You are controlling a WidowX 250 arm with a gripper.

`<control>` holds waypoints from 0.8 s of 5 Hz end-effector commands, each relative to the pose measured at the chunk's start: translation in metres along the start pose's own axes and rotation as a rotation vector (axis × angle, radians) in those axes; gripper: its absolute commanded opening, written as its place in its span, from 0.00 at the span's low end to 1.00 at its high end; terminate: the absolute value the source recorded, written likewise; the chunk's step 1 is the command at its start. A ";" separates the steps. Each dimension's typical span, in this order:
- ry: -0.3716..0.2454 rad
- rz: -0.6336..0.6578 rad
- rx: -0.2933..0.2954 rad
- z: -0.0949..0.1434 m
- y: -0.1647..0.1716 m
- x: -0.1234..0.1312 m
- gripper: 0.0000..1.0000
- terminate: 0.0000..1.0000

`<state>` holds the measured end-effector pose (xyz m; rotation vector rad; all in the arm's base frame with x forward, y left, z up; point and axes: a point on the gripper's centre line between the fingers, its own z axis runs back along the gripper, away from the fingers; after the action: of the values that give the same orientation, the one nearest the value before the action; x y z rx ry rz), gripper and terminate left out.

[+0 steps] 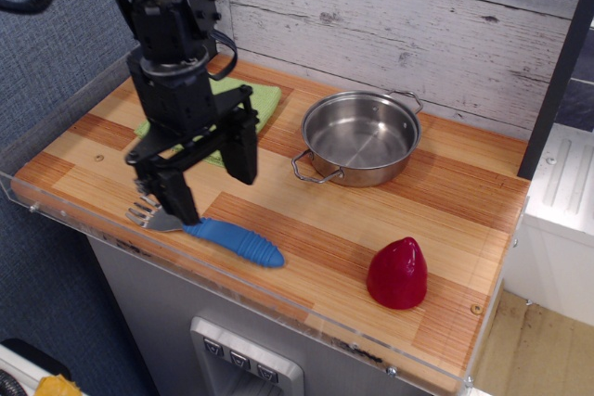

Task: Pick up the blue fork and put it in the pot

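The blue fork [232, 239] lies flat near the front edge of the wooden counter, its silver tines pointing left. My black gripper [213, 183] is open and empty just above and behind the fork's neck. Its front finger [176, 199] stands over the tines end and partly hides it; the other finger [245, 150] is farther back. The steel pot [360, 137] sits empty at the back middle, to the right of the gripper, with its two wire loop handles showing.
A green cloth [251, 99] lies at the back left, mostly behind the arm. A red strawberry-shaped object [397, 273] stands at the front right. A clear acrylic rim [278, 308] runs along the counter's front edge. A grey plank wall is behind.
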<state>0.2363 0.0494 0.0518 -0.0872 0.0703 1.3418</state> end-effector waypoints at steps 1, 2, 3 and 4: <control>-0.075 0.125 -0.028 -0.010 -0.013 -0.004 1.00 0.00; -0.059 0.163 -0.031 -0.018 -0.010 -0.002 1.00 0.00; -0.036 0.186 -0.029 -0.028 -0.013 -0.001 1.00 0.00; -0.052 0.198 0.004 -0.038 -0.016 -0.002 1.00 0.00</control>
<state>0.2392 0.0407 0.0069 -0.0297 0.0596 1.5475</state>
